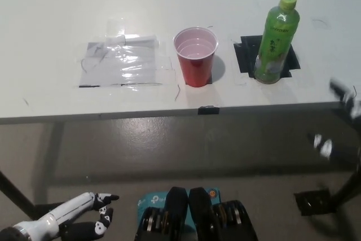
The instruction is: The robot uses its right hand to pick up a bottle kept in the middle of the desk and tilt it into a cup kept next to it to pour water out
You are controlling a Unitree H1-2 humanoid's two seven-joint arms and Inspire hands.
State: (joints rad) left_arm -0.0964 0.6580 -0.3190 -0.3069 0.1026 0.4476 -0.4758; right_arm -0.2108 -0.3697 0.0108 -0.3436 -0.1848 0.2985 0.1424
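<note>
Bottle (276, 40) first: green, lime cap on, standing upright on a black tape square (248, 55) toward the right side of the white worktop (56, 4). Red cup (196, 56) sits just to its left, close but not touching, and the head view can't settle whether there's anything in it.

Your right hand (344, 97) is only a blurred dark shape at the picture's right edge, by the worktop rim, so I can't tell if it's released or clenched. It's well apart from the bottle either way. Left hand (84, 215) is parked at the lower left, holding nothing, fingers loosely spread.

What I'd watch for: the bottle's tall and narrow, so a reach that comes in high could knock it over toward the cup. The cup looks light too, and a bump would slide it. And that cap looks like it's on, so tilting may pour nothing.

Clear plastic sheet (121, 63) taped on the left is out of the way.
</note>
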